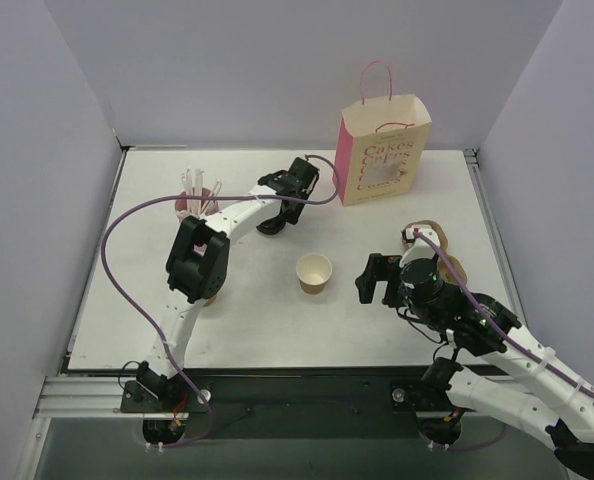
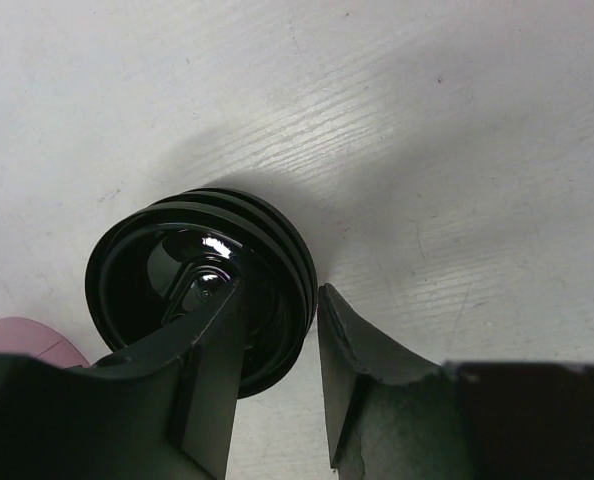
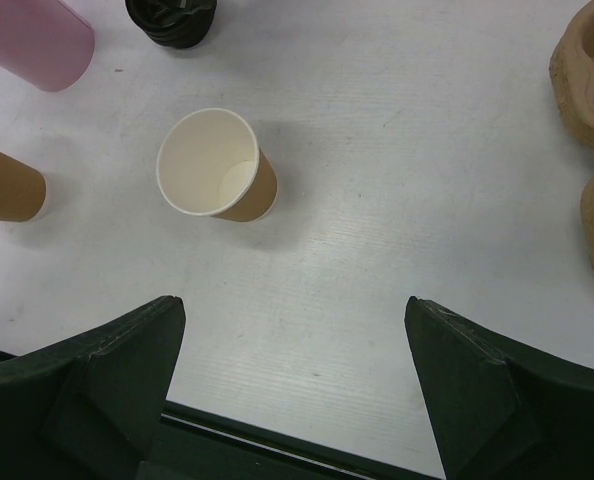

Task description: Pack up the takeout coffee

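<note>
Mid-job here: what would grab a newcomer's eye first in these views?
The pink-and-cream paper gift bag with loop handles stands tallest, at the far edge of the white table, right of centre. In the left wrist view, the stack of glossy black plastic lids sits close up, the left gripper straddling its rim. A lidless brown paper cup with a white inside stands upright mid-table.

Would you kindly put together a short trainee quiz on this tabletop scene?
1. True or false: the lidless paper cup stands upright.
2. Which one is at the black lids: A, the left pincer, or B, the right pincer?
3. Fill in: the right pincer is ____ (open/shut).
Key: 1 true; 2 A; 3 open.
</note>
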Action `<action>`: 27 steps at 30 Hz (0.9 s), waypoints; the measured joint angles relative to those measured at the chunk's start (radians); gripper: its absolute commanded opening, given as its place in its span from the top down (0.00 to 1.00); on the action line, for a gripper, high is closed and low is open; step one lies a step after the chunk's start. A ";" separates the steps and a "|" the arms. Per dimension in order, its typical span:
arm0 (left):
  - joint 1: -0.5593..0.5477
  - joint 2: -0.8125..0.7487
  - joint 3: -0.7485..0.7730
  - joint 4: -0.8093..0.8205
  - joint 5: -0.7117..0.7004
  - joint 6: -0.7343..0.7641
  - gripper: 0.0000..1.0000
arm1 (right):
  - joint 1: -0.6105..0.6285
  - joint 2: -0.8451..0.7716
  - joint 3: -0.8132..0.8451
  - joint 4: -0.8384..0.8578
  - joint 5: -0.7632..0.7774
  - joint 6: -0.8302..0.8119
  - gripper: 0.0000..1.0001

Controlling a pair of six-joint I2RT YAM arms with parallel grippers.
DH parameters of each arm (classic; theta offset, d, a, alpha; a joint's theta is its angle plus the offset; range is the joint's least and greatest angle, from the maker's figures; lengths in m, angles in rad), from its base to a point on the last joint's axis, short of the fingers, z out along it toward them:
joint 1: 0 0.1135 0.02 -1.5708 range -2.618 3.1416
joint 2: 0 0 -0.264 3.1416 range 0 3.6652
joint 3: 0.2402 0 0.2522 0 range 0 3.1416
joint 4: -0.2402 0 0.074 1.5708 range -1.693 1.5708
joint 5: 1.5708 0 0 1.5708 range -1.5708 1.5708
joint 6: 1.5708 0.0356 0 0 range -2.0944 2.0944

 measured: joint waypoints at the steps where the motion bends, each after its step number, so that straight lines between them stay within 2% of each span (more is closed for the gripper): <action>1: 0.002 0.001 0.000 0.000 0.002 0.000 0.59 | 0.000 0.002 0.000 0.000 0.000 0.000 0.02; 5: 0.002 0.010 0.000 0.000 0.007 0.000 0.62 | 0.003 0.014 0.006 0.006 0.000 -0.004 0.02; 14: 0.003 0.011 0.000 -0.001 0.013 0.000 0.80 | 0.005 0.009 0.007 0.015 0.000 -0.008 0.02; 27: 0.004 0.002 -0.005 -0.032 0.042 -0.006 0.80 | 0.005 0.003 0.007 0.018 -0.001 -0.008 0.02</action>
